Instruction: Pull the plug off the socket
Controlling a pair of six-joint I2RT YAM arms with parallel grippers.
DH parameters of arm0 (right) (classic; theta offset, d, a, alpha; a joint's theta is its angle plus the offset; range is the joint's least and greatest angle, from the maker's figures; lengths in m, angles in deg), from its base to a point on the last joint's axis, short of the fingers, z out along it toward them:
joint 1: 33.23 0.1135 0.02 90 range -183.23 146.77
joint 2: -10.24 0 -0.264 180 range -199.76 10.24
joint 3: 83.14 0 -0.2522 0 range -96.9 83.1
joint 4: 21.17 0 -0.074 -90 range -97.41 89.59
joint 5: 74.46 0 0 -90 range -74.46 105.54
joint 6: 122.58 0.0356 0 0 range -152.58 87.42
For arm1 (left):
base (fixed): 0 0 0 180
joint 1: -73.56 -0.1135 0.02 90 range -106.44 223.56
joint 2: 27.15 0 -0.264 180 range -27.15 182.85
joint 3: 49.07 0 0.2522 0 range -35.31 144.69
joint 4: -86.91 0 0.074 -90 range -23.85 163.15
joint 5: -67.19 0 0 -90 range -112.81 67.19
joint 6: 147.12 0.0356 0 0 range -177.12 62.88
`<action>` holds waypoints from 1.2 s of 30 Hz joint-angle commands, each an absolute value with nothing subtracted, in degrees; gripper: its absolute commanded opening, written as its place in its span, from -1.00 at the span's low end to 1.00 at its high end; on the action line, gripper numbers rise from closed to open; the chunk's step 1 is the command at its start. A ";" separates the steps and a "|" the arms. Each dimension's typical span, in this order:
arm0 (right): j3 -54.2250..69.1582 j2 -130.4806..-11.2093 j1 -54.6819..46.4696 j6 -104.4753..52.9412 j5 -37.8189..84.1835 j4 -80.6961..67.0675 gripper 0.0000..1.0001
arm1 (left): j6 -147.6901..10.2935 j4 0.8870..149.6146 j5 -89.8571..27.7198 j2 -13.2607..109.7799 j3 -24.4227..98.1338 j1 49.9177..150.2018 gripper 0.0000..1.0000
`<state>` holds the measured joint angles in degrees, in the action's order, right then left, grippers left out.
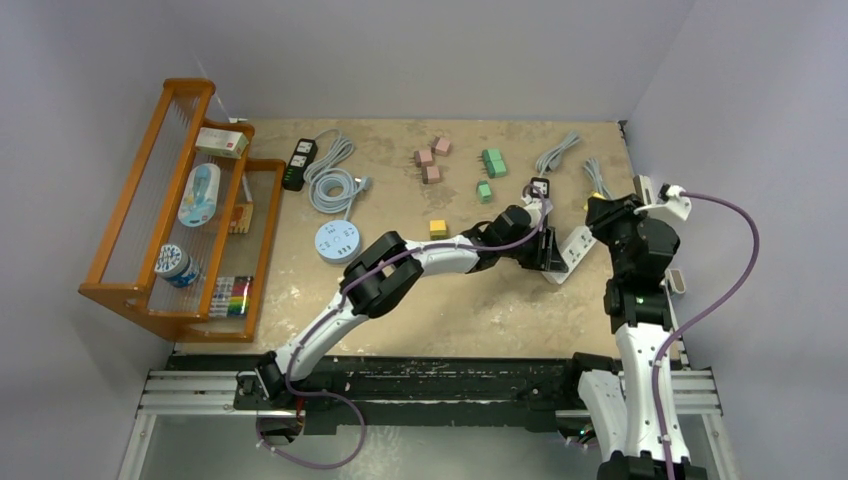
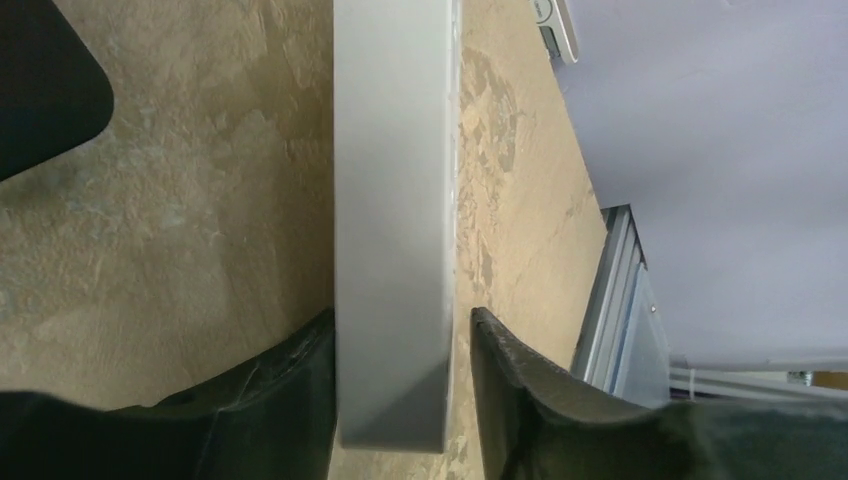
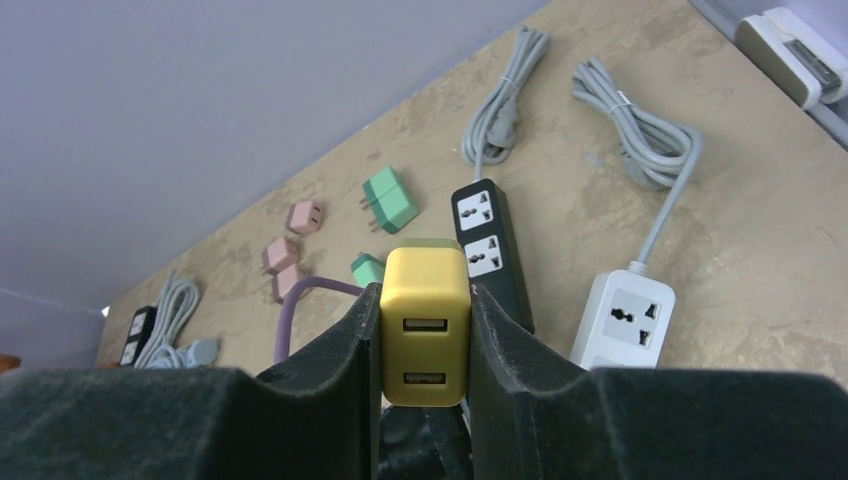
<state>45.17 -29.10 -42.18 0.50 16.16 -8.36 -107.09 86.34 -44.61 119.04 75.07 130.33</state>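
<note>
gripping a yellow usb charger (image 3: 425, 330) between both its black fingers, the right gripper (image 3: 425, 300) holds it up above the table (image 3: 760, 230), the two usb ports turned to the wrist camera. the prongs are hidden. this plug is apart from the white power strip (image 3: 625, 322), which lies on the table just beyond and to the right; the one socket that shows there is free. the left gripper (image 2: 402, 320) stands around the same strip near its end. one finger touches its side, by the other a thin line of table shows, so i cannot tell if the grip is tight. farther lies a black power strip (image 3: 488, 245), then green adapters (image 3: 390, 200) and pink adapters (image 3: 305, 217), and two bundled grey cables (image 3: 640, 140) toward the far wall.
</note>
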 commanded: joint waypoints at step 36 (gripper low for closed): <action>29.28 -91.04 -12.66 -2.87 37.93 -34.91 -1.00 | -93.86 76.91 -3.00 51.75 16.03 97.24 0.61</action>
<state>34.17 -88.28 -13.11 -3.11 31.62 -28.36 -92.80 73.92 -2.78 51.40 15.62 97.22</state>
